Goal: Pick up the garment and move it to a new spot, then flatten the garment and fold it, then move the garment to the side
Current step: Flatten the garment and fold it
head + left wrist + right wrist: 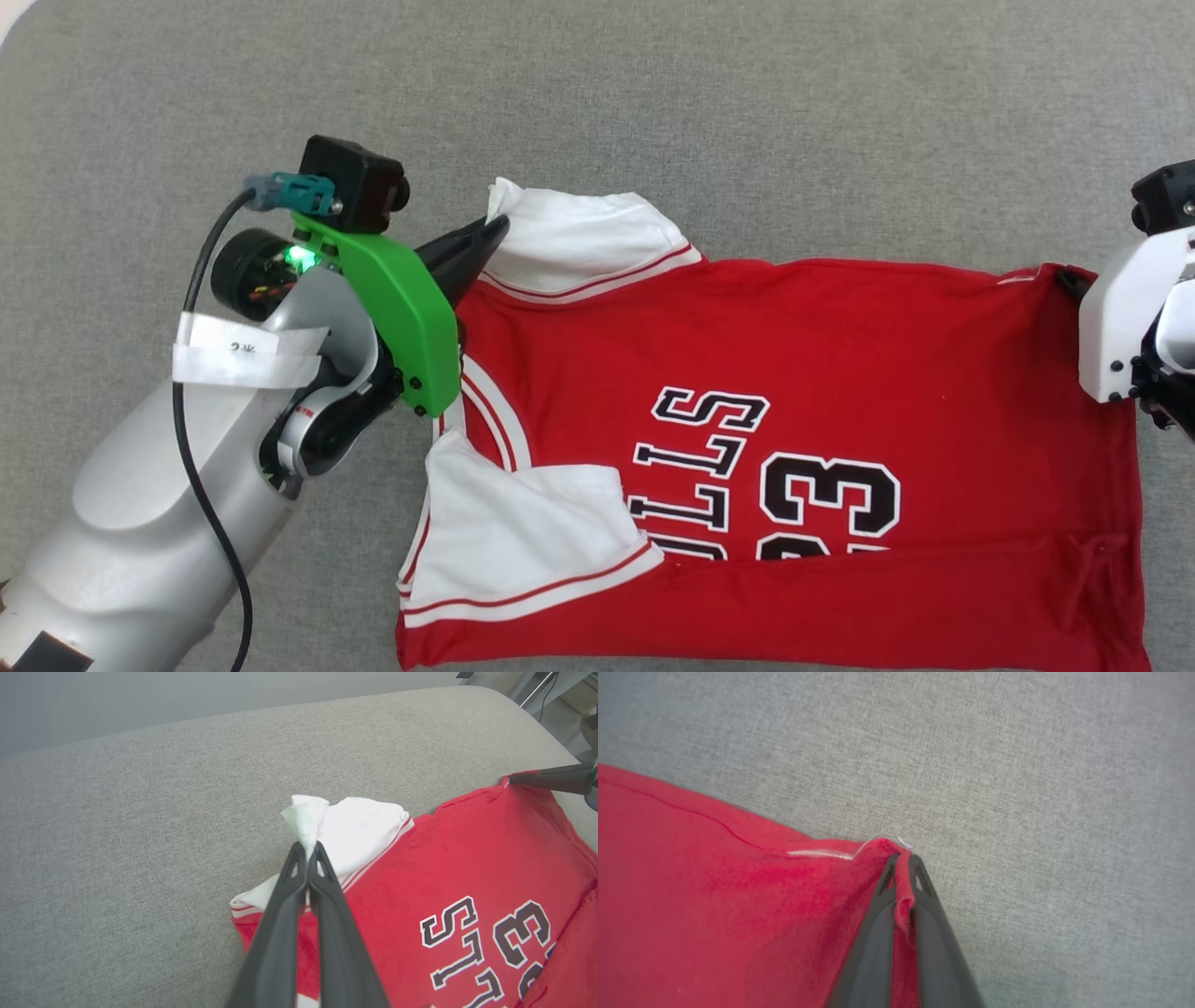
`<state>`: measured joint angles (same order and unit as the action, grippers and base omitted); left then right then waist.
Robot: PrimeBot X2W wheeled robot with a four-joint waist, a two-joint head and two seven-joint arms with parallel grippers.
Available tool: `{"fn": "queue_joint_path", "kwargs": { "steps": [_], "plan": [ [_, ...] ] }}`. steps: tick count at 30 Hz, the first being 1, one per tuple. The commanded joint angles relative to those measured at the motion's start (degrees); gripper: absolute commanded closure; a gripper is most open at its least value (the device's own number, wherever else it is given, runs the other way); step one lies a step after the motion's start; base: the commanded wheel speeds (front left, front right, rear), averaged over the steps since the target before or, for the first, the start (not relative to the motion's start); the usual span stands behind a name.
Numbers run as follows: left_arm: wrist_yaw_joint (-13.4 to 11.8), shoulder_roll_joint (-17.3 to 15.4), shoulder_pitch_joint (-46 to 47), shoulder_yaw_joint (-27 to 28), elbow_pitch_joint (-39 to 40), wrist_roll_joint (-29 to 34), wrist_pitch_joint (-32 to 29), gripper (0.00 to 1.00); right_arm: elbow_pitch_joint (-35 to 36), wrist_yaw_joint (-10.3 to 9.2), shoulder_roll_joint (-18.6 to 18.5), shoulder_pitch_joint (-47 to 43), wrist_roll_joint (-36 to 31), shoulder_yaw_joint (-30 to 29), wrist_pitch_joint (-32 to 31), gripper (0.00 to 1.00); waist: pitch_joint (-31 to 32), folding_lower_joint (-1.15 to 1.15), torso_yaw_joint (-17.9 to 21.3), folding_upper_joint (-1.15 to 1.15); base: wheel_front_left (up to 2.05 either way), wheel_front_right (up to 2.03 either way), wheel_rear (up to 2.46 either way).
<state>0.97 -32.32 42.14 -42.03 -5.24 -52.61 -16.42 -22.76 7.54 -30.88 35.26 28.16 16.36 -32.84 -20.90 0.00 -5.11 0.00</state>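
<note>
Dark fingers of the left gripper [307, 851] were pinched shut on a bunched tip of white sleeve [306, 812], and the right gripper [903, 858] was likewise clamped on a red hem corner [878, 851]. Both bits belonged to the garment [794, 355], which lay spread lengthwise on the grey padded surface [747, 112], with its collar towards the robot's left, its hem towards the right, and the two held points on its far edge. Its near strip seemed already turned over, since it cut the lettering [709, 409] short. So the folding step looked to be in hand. The next move probably called for both arms to lift together, keep the far edge taut and carry it towards the near side. Beyond the far edge lay broad bare surface up to a rounded far-left corner. The surface's near edge could not be seen, as the cloth ran out of the head view.
</note>
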Motion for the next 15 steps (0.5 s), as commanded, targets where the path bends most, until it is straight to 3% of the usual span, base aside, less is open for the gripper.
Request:
{"fn": "queue_joint_path", "kwargs": {
  "steps": [1, 15],
  "plan": [
    [-0.4, -0.2, -1.5, 0.5, -0.4, -0.6, 0.8, 1.0, -0.6, -0.05, 0.3, -0.7, 0.9, -0.2, 1.5, 1.0, 1.6, 0.0, 0.5, 0.0, 0.0, 0.0, 0.0],
    [-2.6, -1.2, -12.8, 1.3, -0.7, -4.2, 5.7, 1.0, 0.3, -0.05, 0.3, -10.1, 7.7, -3.1, 15.4, 1.0, 12.0, 0.0, 0.8, 0.0, 0.0, 0.0, 0.0]
  ]
}}
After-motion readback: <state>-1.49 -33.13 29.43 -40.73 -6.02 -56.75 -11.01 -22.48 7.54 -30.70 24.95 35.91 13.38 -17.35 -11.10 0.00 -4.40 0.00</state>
